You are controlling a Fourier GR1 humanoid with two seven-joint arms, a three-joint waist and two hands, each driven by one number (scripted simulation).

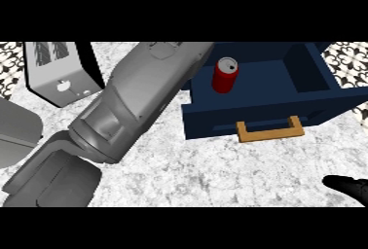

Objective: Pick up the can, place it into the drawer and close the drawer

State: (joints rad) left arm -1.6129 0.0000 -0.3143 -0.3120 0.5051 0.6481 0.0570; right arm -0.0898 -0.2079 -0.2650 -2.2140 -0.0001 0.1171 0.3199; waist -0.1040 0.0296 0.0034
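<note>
One red can (225,75) stands upright inside the open drawer (309,104), ahead-left of the right robot hand (350,187), whose grasp cannot be told.

Left forearm (129,104) stretched from the lower left corner diagonally up toward the top middle, grey casing filling much of the view, wrist joint bent partway along. Left hand out of sight past the upper end, possibly hidden beyond the frame. Right hand (351,186) low at the right edge, black fingers only partly showing.
</note>
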